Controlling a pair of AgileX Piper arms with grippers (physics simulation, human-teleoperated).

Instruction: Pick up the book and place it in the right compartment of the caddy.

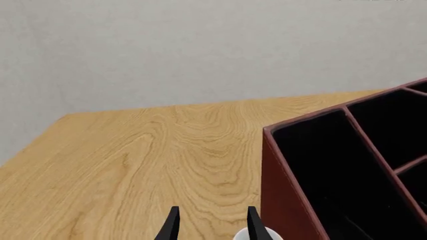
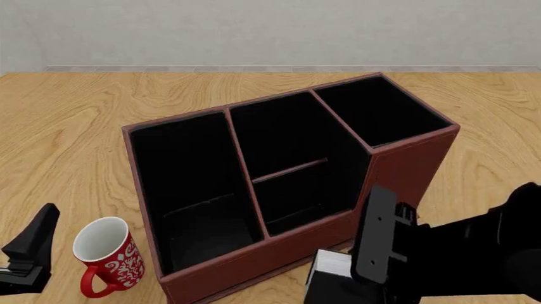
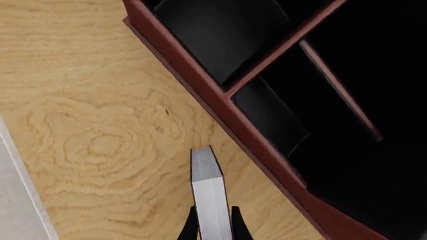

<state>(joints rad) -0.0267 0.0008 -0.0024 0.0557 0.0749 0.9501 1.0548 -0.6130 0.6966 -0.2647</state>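
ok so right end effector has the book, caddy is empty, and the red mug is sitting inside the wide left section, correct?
Not quite: the red mug stands on the table, outside the caddy, beside its left front corner, as the front view shows. The right end effector does grip the book, and all caddy sections look empty.

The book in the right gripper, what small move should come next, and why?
Probably lift it higher. The right gripper is shut on the book, which sits low beside the caddy, in front of its near wall. The right compartment has the tallest walls, so the book must clear that rim first.
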